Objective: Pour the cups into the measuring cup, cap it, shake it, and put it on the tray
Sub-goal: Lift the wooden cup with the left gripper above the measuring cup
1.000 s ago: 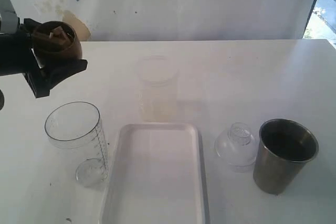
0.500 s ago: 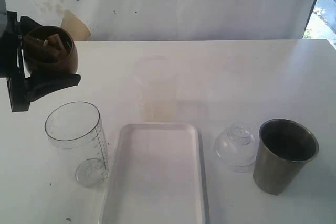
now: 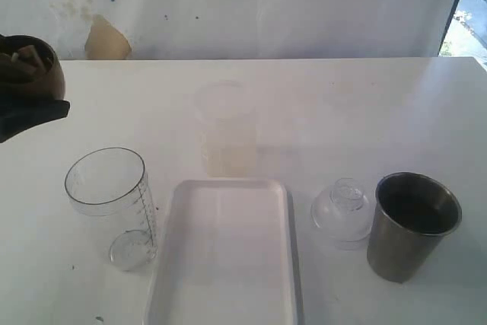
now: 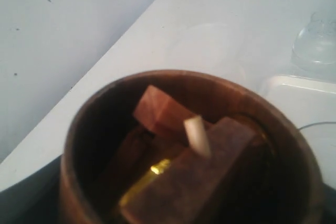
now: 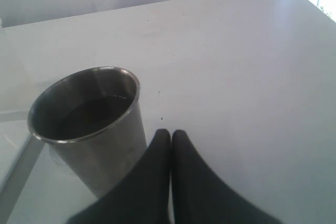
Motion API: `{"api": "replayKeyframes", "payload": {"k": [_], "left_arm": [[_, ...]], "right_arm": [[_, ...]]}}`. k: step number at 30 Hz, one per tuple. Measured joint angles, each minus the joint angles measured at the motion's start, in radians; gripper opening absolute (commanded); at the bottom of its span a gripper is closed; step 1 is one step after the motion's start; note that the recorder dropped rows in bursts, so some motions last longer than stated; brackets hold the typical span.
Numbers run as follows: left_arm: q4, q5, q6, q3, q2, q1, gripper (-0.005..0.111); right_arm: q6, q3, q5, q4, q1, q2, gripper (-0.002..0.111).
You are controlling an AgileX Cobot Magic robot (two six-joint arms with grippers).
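Roughly, by view

Exterior: my left gripper (image 3: 29, 90) is at the far left edge of the white table (image 3: 365, 112), jaws spread wide around the small rounded brown wooden cup (image 3: 34, 72), held clear of the surface. The clear plastic measuring cup with black graduations (image 3: 114, 195) stands upright, uncapped, just beside the flat white rectangular tray (image 3: 228, 256). On the tray's other side: a clear domed lid (image 3: 344, 211), then the tapered brushed-steel tumbler (image 3: 412, 226).

Left wrist: looking into the wooden cup, loose brown blocks (image 4: 163, 111) and a small white piece (image 4: 197, 135). Rigid, light, I'd judge; the round belly could roll in my grip, so hold across the widest part. Loose solids will likely drop all at once when tipped.

Right wrist: my right gripper (image 5: 170, 136) has its fingers pressed together, empty, near the tumbler, not touching. Dark inside, possibly liquid. Smooth taper looks slippery; take it high, below the rim
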Motion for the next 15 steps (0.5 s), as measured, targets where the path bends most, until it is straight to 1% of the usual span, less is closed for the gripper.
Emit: {"api": "replayKeyframes", "payload": {"k": [5, 9, 12, 15], "left_arm": [[-0.008, -0.017, 0.026, -0.002, 0.0, 0.007, 0.0], [-0.028, -0.006, 0.043, 0.004, 0.0, 0.0, 0.0], [-0.08, 0.025, 0.08, 0.028, 0.0, -0.033, 0.0], [-0.105, 0.043, 0.17, 0.05, 0.0, -0.071, 0.0]], "right_arm": [[0.0, 0.0, 0.0, 0.0, 0.0, 0.0, 0.0], [0.0, 0.0, 0.0, 0.0, 0.0, 0.0, 0.0], [0.0, 0.0, 0.0, 0.0, 0.0, 0.0, 0.0], [0.0, 0.0, 0.0, 0.0, 0.0, 0.0, 0.0]]}}
